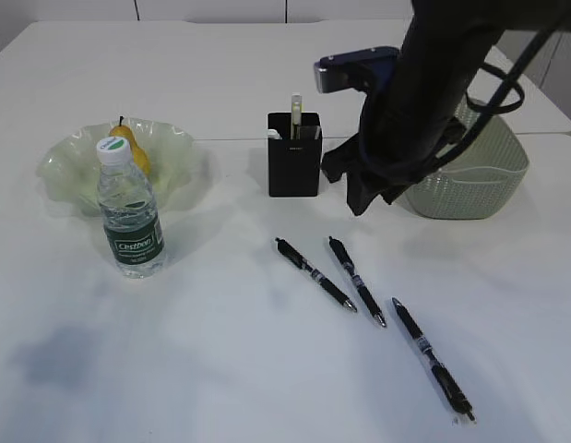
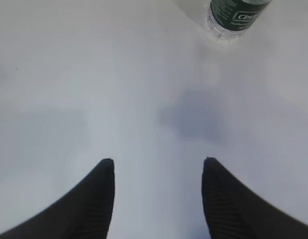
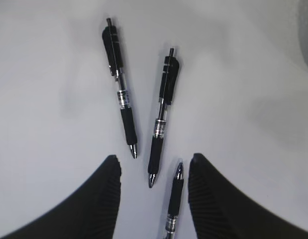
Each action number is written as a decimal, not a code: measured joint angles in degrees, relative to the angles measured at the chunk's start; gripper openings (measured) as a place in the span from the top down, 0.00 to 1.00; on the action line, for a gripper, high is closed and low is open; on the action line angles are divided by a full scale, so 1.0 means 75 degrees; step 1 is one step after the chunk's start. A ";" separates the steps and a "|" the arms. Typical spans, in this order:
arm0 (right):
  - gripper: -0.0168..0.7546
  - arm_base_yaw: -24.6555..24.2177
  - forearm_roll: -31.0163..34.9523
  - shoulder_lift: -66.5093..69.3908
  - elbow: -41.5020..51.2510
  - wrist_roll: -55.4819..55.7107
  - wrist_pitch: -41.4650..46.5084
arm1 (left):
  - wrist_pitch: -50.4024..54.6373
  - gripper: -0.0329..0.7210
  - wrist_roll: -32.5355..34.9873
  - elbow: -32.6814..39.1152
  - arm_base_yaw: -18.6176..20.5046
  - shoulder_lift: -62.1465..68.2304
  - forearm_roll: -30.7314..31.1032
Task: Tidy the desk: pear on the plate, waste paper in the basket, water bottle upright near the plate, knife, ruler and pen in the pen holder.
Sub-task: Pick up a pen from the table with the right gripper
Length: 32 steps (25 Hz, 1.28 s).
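Bench [image 1: 267, 369]: white, plain.
Pear [image 1: 130, 143]: in plate [image 1: 68, 161], far left; partly behind bottle cap.
Water bottle [image 1: 130, 210]: upright, just in front of plate.
Pen holder [image 1: 293, 157]: centre, black; holds pale items, prob. ruler and knife, too small to tell apart.
Basket [image 1: 488, 175]: right of holder, partly behind R arm; contents not visible.
Pens: three loose on bench, front-right of holder: left pen [image 1: 315, 274], middle pen [image 1: 356, 281], right pen [image 1: 432, 359].
L fingers [image 2: 158, 172]: apart, empty, over bare bench; bottle base at top edge of wrist view.
R fingers [image 3: 154, 169]: apart, empty, above pen tips; no contact seen.
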 joint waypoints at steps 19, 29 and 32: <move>0.54 -0.0082 -0.0181 0.2331 -0.1275 0.0662 -0.0163 | 0.0000 0.43 0.0000 0.0000 0.0000 0.0000 -0.0076; 0.54 -0.0458 0.0019 0.2577 -0.1345 0.0701 -0.0377 | -0.0086 0.43 -0.0013 0.0000 -0.0008 0.0000 -0.0112; 0.54 -0.0458 0.0067 0.2685 -0.1392 0.0701 -0.0408 | -0.0086 0.43 -0.0013 0.0000 0.0000 0.0000 -0.0112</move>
